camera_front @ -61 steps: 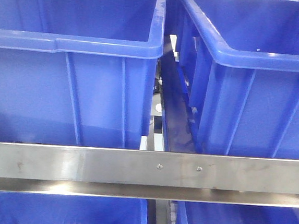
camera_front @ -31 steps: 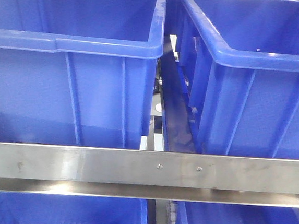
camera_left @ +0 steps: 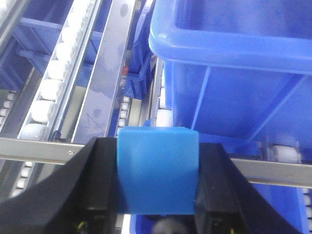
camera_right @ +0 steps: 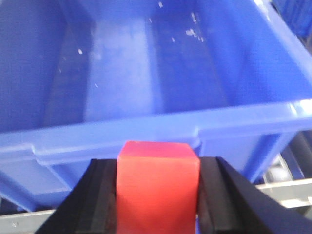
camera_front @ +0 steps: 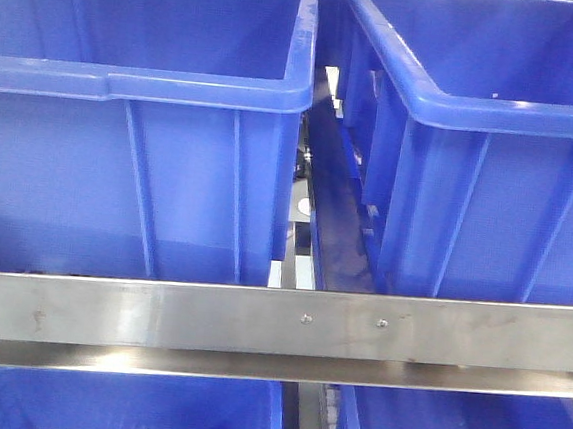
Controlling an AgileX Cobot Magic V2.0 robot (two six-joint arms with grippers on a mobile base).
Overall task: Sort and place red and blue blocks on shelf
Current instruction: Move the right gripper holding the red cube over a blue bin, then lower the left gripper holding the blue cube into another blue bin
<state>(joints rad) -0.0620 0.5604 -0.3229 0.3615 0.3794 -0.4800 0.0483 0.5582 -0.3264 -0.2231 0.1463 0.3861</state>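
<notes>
Fronting blue bins [camera_front: 170, 164] – a steel crossbar [camera_front: 157, 312].

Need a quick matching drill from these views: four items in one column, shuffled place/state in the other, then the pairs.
Items:
1. blue block
2. red block
3. metal crossbar
4. white rollers

Places/states:
A. runs flat below the upper blue bins
B. clamped in the right gripper
C. in a track left of a bin
D. clamped in the left gripper

Pairs: 1-D, 2-B, 3-A, 4-C
</notes>
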